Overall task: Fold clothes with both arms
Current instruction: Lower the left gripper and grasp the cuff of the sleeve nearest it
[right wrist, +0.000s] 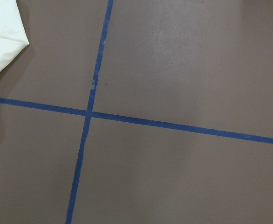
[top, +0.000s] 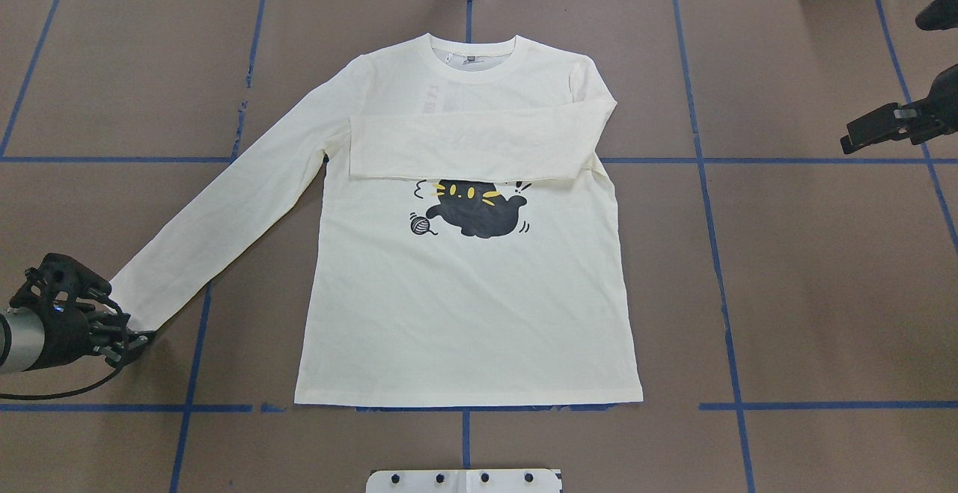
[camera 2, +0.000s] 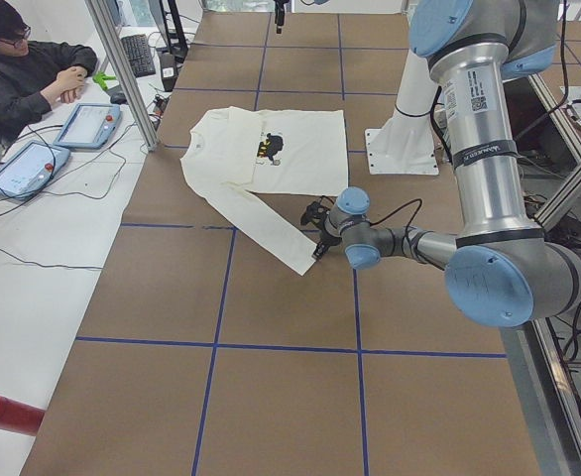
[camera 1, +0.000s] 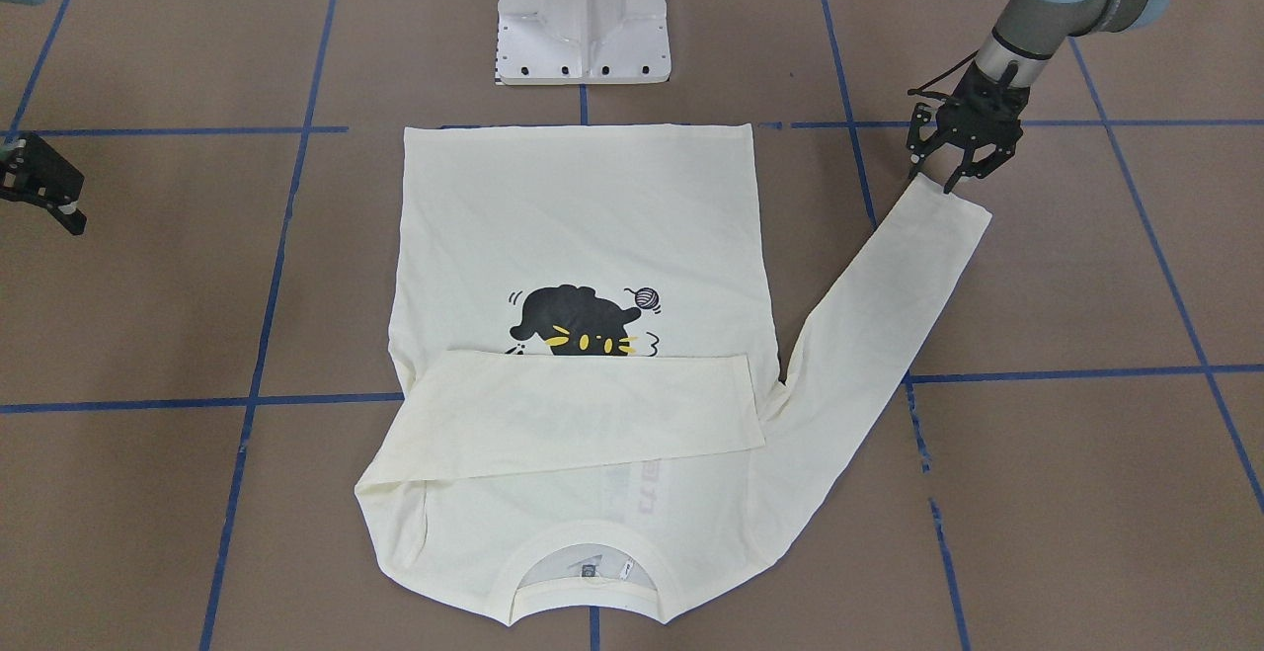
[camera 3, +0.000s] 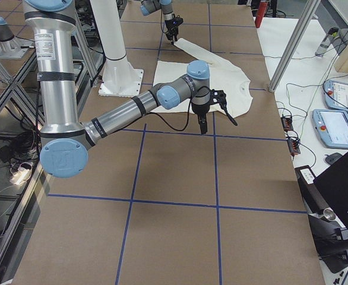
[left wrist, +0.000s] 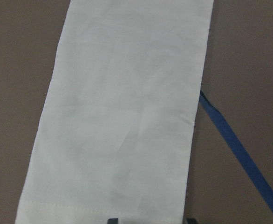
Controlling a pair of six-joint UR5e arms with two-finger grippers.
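cream shirt [top: 464,313] lies flat, print up, on the brown table [top: 786,291], collar away from the robot. one sleeve is folded across the chest. the other sleeve [camera 1: 869,315] runs out straight on a diagonal, and its cuff [left wrist: 104,205] ends right at the left gripper [camera 1: 933,183], whose fingers stand spread at the hem, gripping nothing. the right gripper [camera 3: 218,124] hangs well apart, seemingly spread and empty.

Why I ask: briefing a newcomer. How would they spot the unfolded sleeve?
On the brown table lies a cream shirt. One sleeve is folded across its chest; the other sleeve stretches out diagonally, its cuff at the left gripper.
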